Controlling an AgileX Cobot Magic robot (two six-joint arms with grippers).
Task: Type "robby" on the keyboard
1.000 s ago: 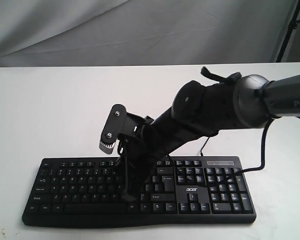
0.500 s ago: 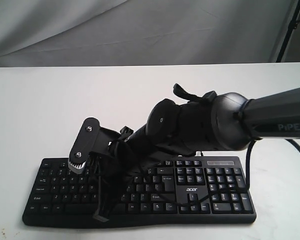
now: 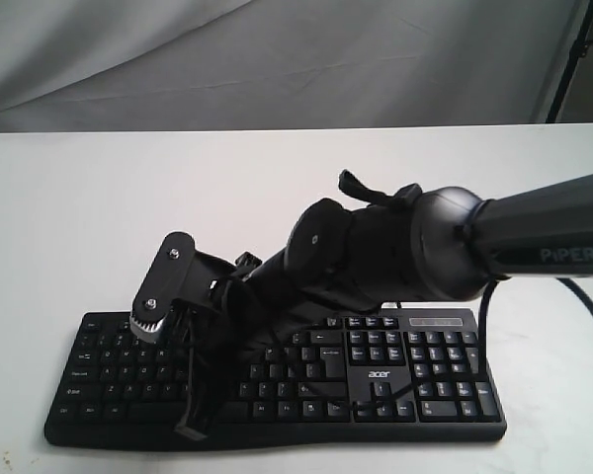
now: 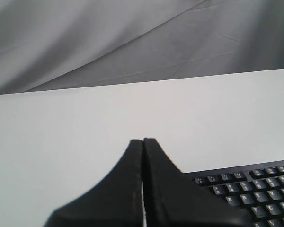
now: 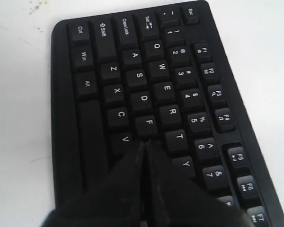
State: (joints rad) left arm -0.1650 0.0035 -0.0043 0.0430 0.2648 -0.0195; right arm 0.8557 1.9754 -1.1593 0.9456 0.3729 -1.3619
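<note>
Overall: one wide black plastic keyboard with white key legends (image 3: 415,370) lies flat on a white tabletop (image 3: 79,217), with a grey fabric backdrop (image 3: 277,59) behind the table.
Keyboard position: near the front edge of the table in the exterior view, long side across the view, number pad and white "acer" logo towards the right.
Right arm: a thick black arm lettered "PiPER" (image 3: 544,252) reaches in from the right, crosses the middle and slopes down over the left half of the keyboard.
Right gripper (image 3: 193,427): the two black fingers are pressed together with no gap showing and nothing between them.
Right gripper tip, right wrist view (image 5: 146,142): the joined tip sits at the edge of the F key, between V and T, and the fingers hide the keys beyond it.
Contact: whether the tip is pressing a key or hanging just above it cannot be told.
Legible keys by the tip (image 5: 146,85): Q, W, E, R, T, A, S, D, F, Z, X, C, V.
Left gripper (image 4: 143,140): black fingers closed against each other, holding nothing.
Left gripper position: above bare white tabletop, with a corner of the keyboard (image 4: 251,189) off to one side and apart from the fingertips.
Exterior view, left gripper: not seen there.
</note>
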